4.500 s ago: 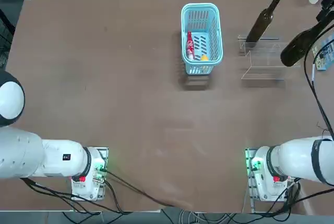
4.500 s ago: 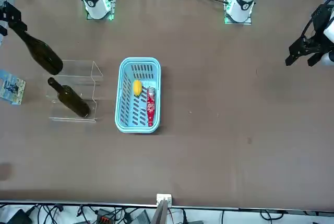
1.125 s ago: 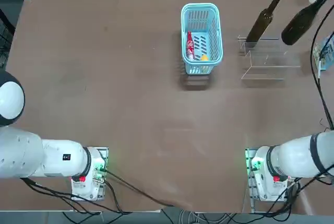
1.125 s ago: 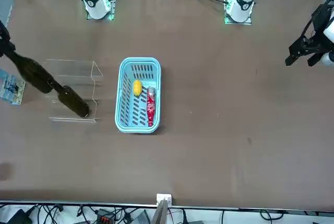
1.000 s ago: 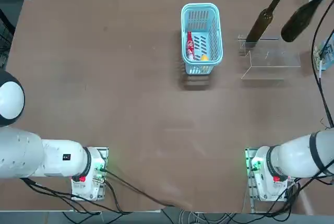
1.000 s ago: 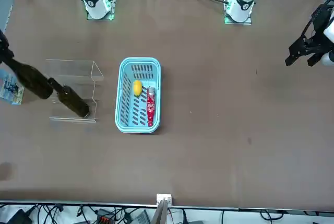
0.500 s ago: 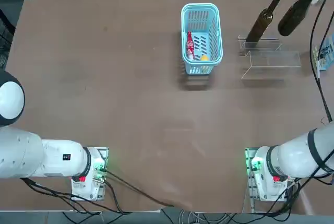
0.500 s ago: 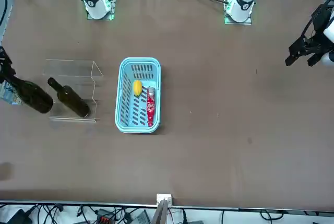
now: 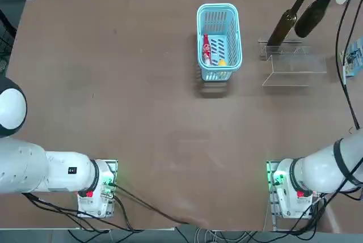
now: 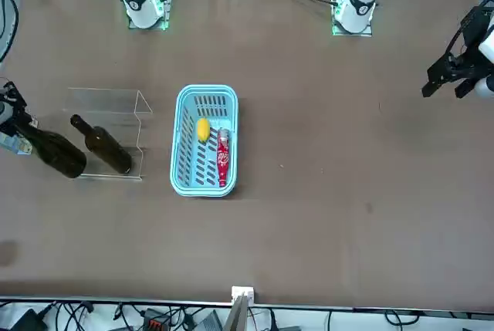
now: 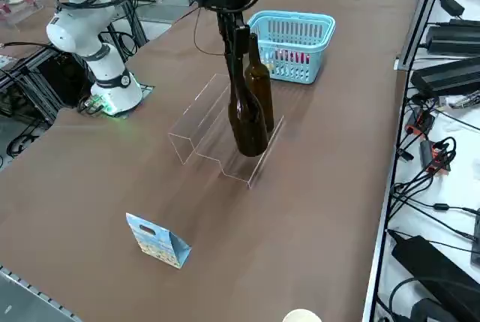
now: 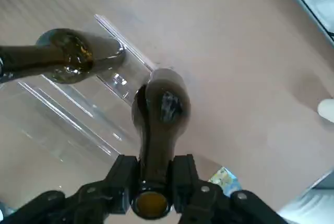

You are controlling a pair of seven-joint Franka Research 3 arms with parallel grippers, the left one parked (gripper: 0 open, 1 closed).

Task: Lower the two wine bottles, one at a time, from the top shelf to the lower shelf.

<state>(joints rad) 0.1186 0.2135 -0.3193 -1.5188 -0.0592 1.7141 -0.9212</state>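
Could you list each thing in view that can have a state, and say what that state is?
right gripper: shut on the held wine bottle's neck.
held wine bottle: upright, carried over the acrylic stand's far end.
second wine bottle: upright on the stand, ungripped.
acrylic stand: upright on the table.
blue basket: upright, holding a small red bottle and a yellow item.

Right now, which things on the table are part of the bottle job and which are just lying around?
Part of the job:
- held wine bottle, neck in the shut right gripper
- second wine bottle, standing on the clear stand
- clear two-step stand

Lying about:
- blue basket with a small red-labelled bottle and a yellow item
- small printed card
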